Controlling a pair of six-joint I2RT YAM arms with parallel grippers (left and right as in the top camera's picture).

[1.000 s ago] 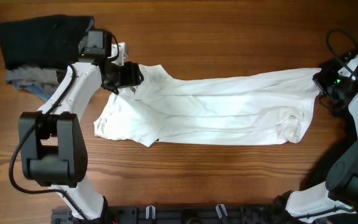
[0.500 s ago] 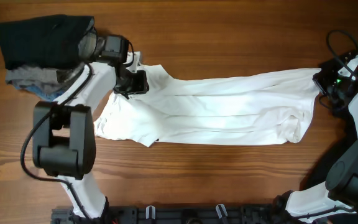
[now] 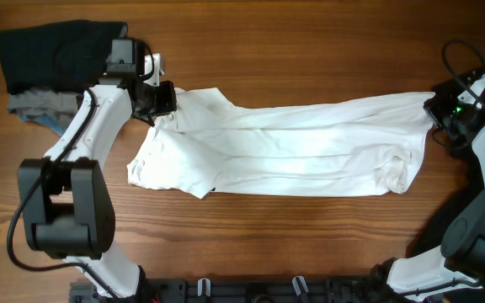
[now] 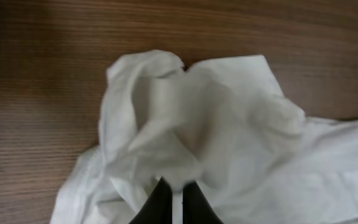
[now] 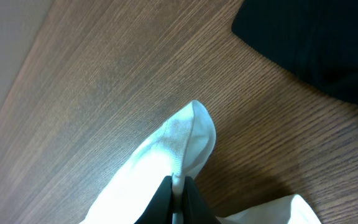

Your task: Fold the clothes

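Note:
The white T-shirt (image 3: 293, 143) lies stretched sideways across the wooden table, wrinkled and partly doubled over. At its upper left corner my left gripper (image 3: 165, 99) is shut on a bunched fold; in the left wrist view the T-shirt (image 4: 229, 124) puffs up ahead of the gripper (image 4: 178, 183), a thin strip of cloth between the jaws. At the far right end my right gripper (image 3: 434, 109) is shut on a corner; the right wrist view shows the gripper (image 5: 178, 180) pinching a seamed edge of the T-shirt (image 5: 179, 140) just above the wood.
A stack of folded clothes sits at the table's top left: a black piece (image 3: 57, 55) over a grey one (image 3: 36, 104), with blue denim (image 3: 55, 126) peeking out. A black garment (image 5: 316, 43) fills the right wrist view's top right corner.
My left gripper has closed on the T-shirt's upper left corner after shifting slightly around it. The right arm and the rest of the shirt have not moved.

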